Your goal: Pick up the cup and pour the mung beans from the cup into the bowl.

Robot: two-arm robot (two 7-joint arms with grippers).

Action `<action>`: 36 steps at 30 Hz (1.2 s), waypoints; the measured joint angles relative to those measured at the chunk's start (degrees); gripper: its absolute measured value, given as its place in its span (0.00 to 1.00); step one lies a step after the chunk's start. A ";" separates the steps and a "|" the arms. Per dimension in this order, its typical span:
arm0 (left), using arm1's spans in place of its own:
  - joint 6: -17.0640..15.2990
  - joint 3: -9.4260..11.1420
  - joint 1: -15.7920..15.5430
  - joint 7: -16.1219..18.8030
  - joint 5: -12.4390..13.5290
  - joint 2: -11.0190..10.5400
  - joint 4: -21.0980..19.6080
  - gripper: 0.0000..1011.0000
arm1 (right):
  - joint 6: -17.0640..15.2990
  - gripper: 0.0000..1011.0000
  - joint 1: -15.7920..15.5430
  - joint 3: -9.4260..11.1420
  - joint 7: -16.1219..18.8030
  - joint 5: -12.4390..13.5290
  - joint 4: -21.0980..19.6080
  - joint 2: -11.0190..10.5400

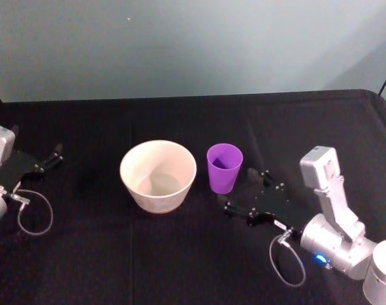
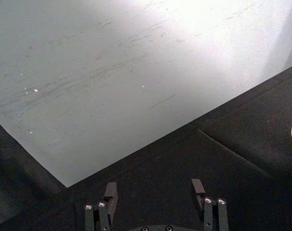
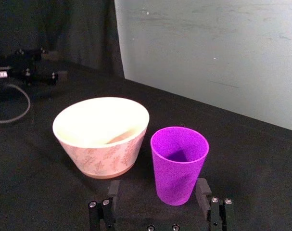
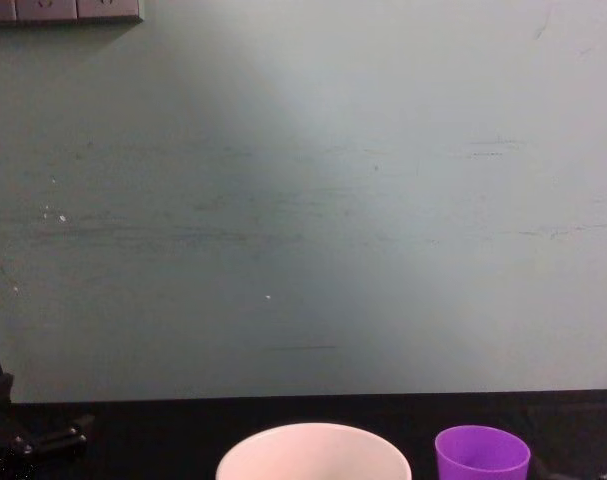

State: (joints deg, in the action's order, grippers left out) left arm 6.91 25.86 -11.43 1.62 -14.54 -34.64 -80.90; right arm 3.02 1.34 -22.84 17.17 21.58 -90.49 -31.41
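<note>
Step in hand: approach to the grasp, nothing lifted yet. Cup (image 1: pixel 224 167) stands upright on the black table (image 1: pixel 180 254), just beside the bowl (image 1: pixel 158 202) on the robot's right, w/ a small gap btw them. Bowl looks empty; can't tell what's in the cup, its bottom is in shadow.

Right tool (image 1: pixel 238 190) is held above the table just right of the cup, jaws spread wide & holding nothing. In the right wrist view the cup stands just ahead of the fingers, nearer one of them than the other, so not centred. No contact that I can make out.

Left tool (image 2: pixel 154 188) is parked at the table's left edge, well apart from the bowl, also released.

Next move, as I judge it: shift the right tool to centre the cup, push fwd until the cup wall is btw the fingers, close around mid-height, then lift straight up. The cup is tapered & light, so a low or skewed grip could tip it or knock it into the bowl.
</note>
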 joint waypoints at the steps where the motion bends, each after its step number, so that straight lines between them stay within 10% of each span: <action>1: 0.00 0.00 0.00 0.00 0.00 0.00 0.00 0.99 | 0.05 0.99 0.06 -0.11 -0.02 -0.48 0.13 0.12; 17: 0.00 0.00 0.00 0.00 0.00 0.00 0.00 0.99 | 5.07 0.99 0.50 -1.03 -5.65 -11.01 3.61 4.50; 36: 0.00 0.00 0.00 0.00 0.00 0.00 0.00 0.99 | 7.72 0.99 0.30 2.76 -2.14 -6.77 6.61 8.81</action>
State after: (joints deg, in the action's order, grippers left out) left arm 6.91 25.86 -11.43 1.62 -14.55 -34.64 -80.90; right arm 10.73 1.64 -20.08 15.02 14.81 -83.88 -22.60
